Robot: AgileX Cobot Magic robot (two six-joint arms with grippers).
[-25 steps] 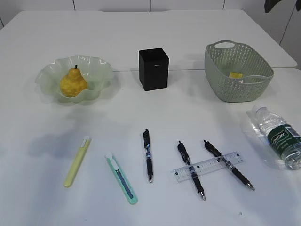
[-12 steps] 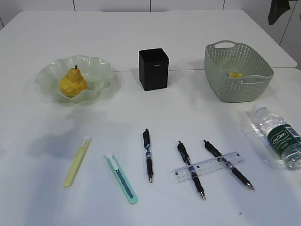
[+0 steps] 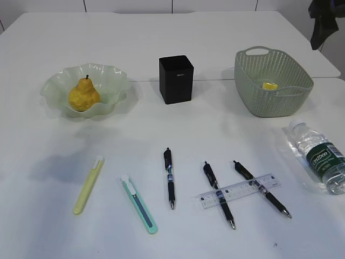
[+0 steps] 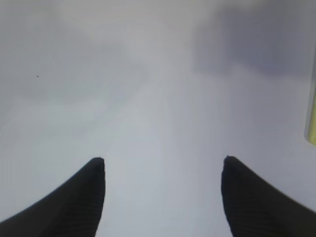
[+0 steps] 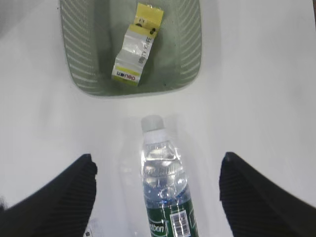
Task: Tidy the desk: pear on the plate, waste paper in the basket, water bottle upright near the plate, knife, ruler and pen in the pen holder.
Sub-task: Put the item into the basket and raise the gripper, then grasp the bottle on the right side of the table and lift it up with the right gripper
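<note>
On the far left of the desk (image 3: 178,124), the pear (image 3: 83,95) already sits in the plate (image 3: 110,78), and the waste paper (image 5: 134,44) lies inside the basket (image 3: 253,100), so those two jobs look finished. The water bottle (image 3: 319,156) lies on its side at the right edge, its cap pointing toward the basket, far from the plate where it belongs upright. The pen holder (image 3: 176,79) stands between plate and basket, and nothing pokes out of its top. In front of it lie a yellow-green knife (image 3: 89,184), a teal knife (image 3: 139,204), and three black pens (image 3: 170,178), two of them crossed under the clear ruler (image 3: 239,191).

The right gripper (image 5: 157,197) hangs above the bottle with its jaws spread wide to either side of it, touching nothing; that placement suggests the bottle is the next pick, straddled for a grasp across its body. The left gripper (image 4: 163,197) is likewise parted and empty over bare tabletop. At the right edge of its blurred view a yellowish strip shows, probably the yellow-green knife.
</note>
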